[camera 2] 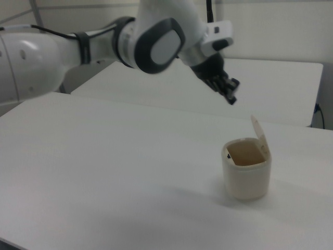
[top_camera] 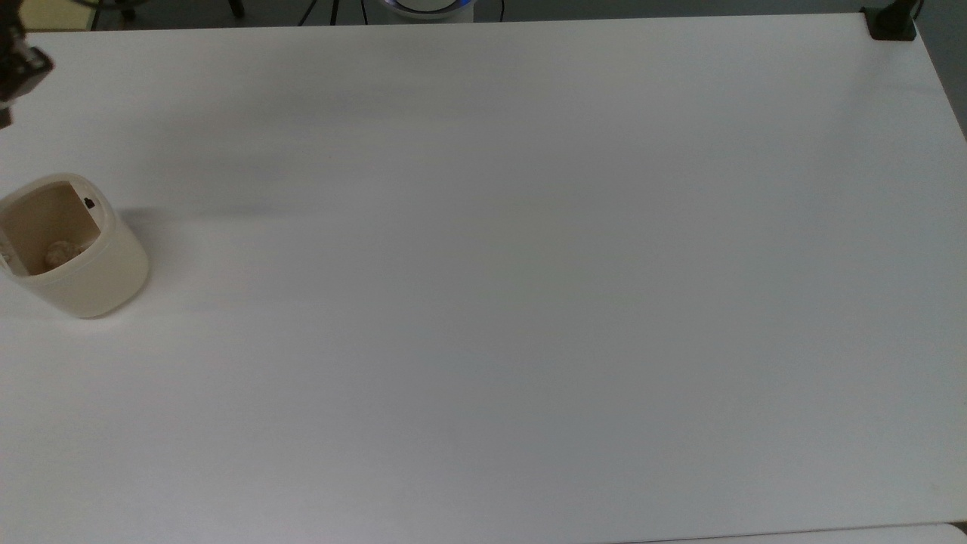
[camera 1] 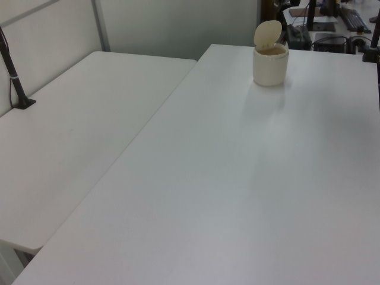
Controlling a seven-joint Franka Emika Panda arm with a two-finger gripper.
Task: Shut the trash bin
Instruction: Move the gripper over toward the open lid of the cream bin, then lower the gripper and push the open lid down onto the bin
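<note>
The trash bin [top_camera: 83,261] is a cream-beige tub standing near the top view's left edge of the white table [top_camera: 529,302]. It is open, and a small crumpled lump lies inside it. Its flat lid [camera 2: 258,134] stands nearly upright at the bin's [camera 2: 247,177] far rim. In the left view the lid [camera 1: 267,33] rises above the bin [camera 1: 270,66]. My gripper [camera 2: 231,98] hangs in the air above and to the right view's left of the lid, apart from it, fingers shut and empty. In the top view the gripper [top_camera: 4,113] is at the left edge, beyond the bin.
The white arm [camera 2: 78,47] reaches in from the right view's left. A black clamp [top_camera: 891,23] sits on the table's corner at the top view's upper right. A second white table [camera 1: 77,130] adjoins on the left view's left, with a black post [camera 1: 15,80].
</note>
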